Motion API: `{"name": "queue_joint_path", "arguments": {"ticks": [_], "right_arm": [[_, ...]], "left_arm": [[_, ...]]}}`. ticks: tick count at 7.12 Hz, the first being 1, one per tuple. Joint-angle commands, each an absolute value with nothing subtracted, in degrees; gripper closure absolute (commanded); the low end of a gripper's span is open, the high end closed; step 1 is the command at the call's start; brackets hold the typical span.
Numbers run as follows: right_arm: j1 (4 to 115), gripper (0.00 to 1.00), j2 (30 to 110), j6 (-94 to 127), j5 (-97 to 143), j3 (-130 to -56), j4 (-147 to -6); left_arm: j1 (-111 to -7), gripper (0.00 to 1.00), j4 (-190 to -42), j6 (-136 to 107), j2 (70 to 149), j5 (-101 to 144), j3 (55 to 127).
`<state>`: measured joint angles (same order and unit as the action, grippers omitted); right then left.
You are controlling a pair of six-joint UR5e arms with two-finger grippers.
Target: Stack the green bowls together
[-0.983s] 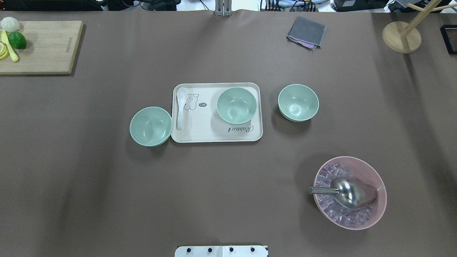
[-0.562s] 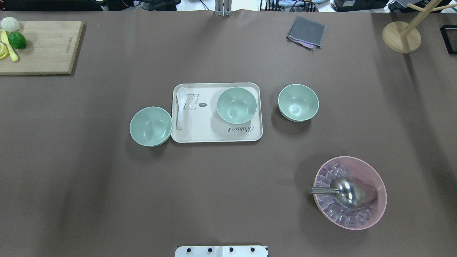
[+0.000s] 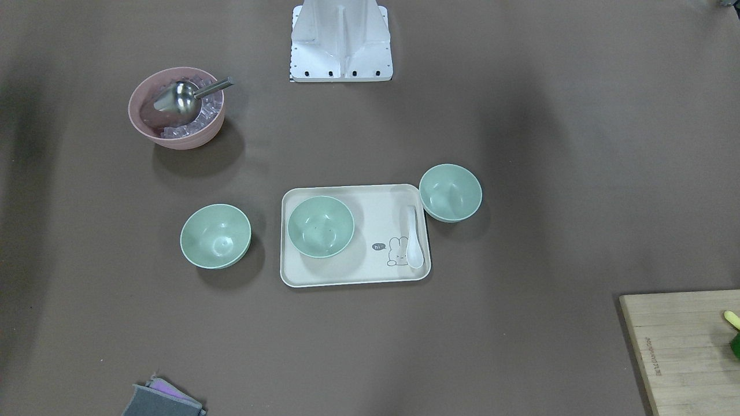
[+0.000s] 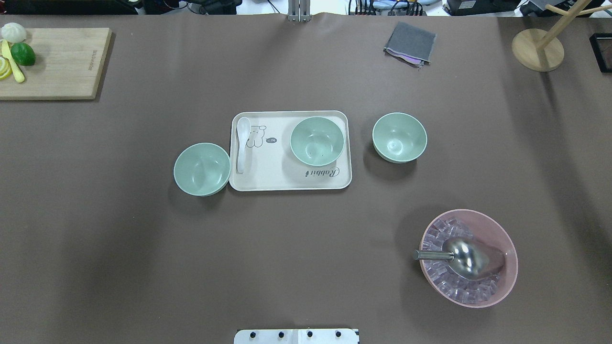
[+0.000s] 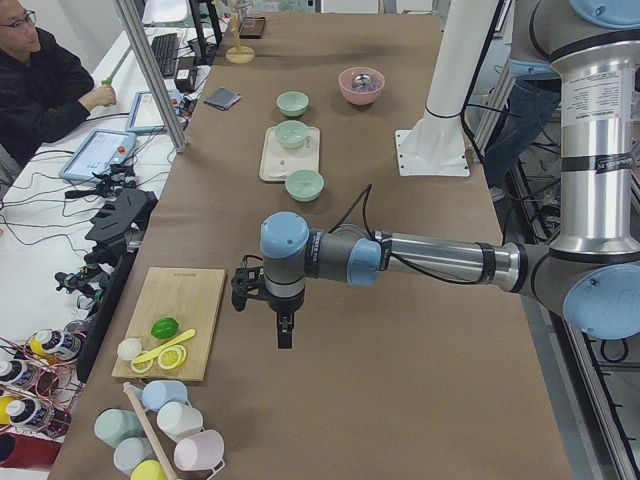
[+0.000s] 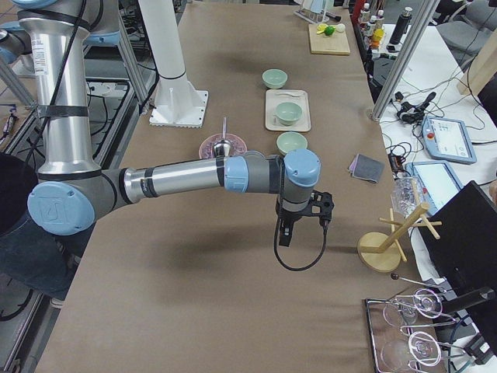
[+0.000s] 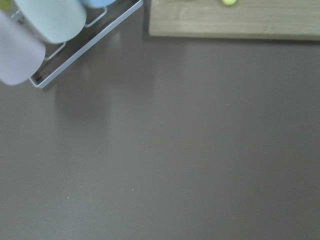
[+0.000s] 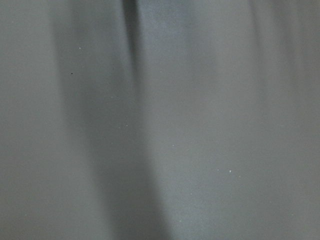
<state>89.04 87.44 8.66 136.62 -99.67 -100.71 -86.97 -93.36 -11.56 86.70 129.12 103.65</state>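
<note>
stretching out level, jaws downward: left arm (image 5: pixel 430 257); right arm (image 6: pixel 182 179)

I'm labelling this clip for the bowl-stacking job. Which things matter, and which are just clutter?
Belong: left green bowl; middle green bowl; right green bowl.
Lying about: tray, white spoon, pink bowl, scoop, cutting board, grey cloth.

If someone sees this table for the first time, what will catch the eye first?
Three matching bowls stand in a row at mid-table: the left green bowl next to the cream tray, the middle green bowl on that tray with a white spoon, and the right green bowl apart on the table. Nearer the robot, on its right, a pink bowl holds ice and a metal scoop.
</note>
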Motion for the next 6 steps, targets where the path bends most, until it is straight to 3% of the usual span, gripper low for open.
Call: {"name": "queue_joint_path", "arguments": {"ticks": [1, 3, 5, 6], "right_arm": [[87.2, 0.0, 84.3, 12.2, 136.8, -99.7, -100.7], [84.2, 0.0, 81.3, 14.0, 136.8, -99.0, -100.7], [80.3, 0.0, 78.4, 16.7, 136.8, -98.7, -100.5], [78.5, 0.0, 77.4, 18.3, 136.8, -98.6, -100.3]], "left_arm": [[-80.6, 0.02, -96.7, -25.9, 93.0, 132.2, 104.3], [-68.8, 0.02, -97.0, -36.8, 106.9, 137.9, 99.5], [-57.8, 0.02, -101.9, -37.4, 109.9, 131.5, 97.0], [-52.4, 0.02, -112.5, -42.2, 110.3, 131.0, 92.9]]}}
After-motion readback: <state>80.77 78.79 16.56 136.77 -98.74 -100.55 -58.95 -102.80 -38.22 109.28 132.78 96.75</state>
